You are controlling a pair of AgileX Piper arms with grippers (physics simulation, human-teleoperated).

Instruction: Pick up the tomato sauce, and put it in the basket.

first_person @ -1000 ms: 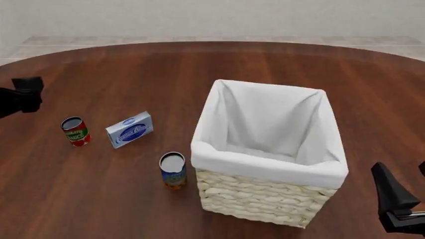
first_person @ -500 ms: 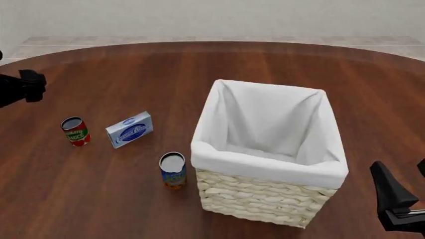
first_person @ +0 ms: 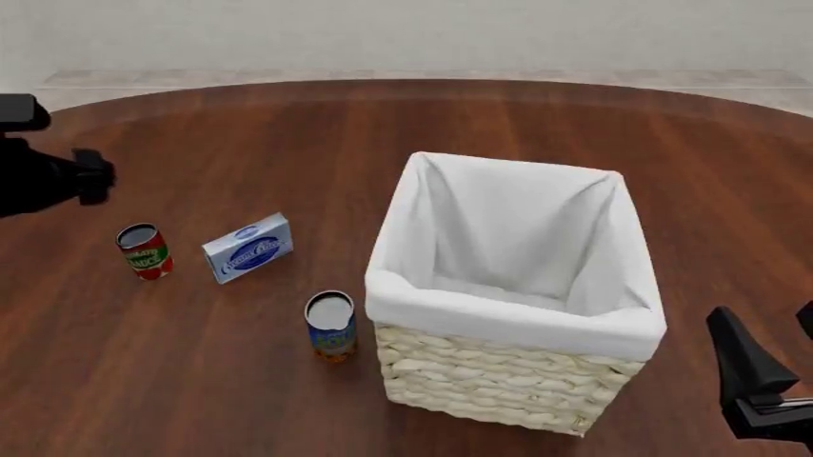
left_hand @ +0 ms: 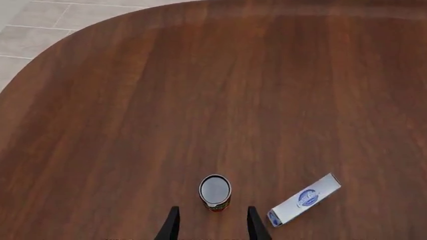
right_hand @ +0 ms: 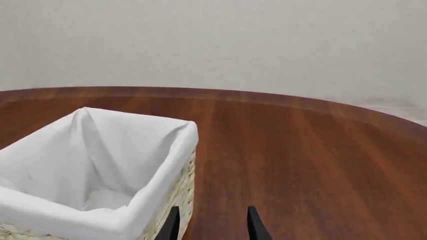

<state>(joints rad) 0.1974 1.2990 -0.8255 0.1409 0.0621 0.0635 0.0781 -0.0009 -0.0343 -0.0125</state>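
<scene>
- Left arm: shifted rightward and slightly toward the cans since the earlier front frames; its dark body now reaches further into the front view at the left edge. Nothing else has changed place.
- Meaning for the task: judged as the approach step, with the grasp not yet begun.
- Left gripper [left_hand: 212, 226]: fingers spread wide, holding nothing. The wrist view shows the tomato sauce lined up with the gap between the two fingertips, just ahead of them and well below.
- Tomato sauce [first_person: 145, 250]: small upright can, red label with a green and white band, grey top. Stands on the table [first_person: 254, 143] at its left side, just beside the box and well apart from the basket.
- Basket [first_person: 508, 381]: large pale wicker, white cloth lining folded over the rim, nothing seen inside. Stands right of centre.
- Right gripper [right_hand: 212, 225]: fingers parted, holding nothing, idle near the basket's right corner.
- Box [first_person: 247, 248]: small, white and blue, with a blue oval emblem; its script is too small to read.
- Second can [first_person: 330, 326]: blue and orange label, upright, just beside the basket's near left corner; not the target.
- Writing: the sauce label's lettering is illegible at this size.
</scene>
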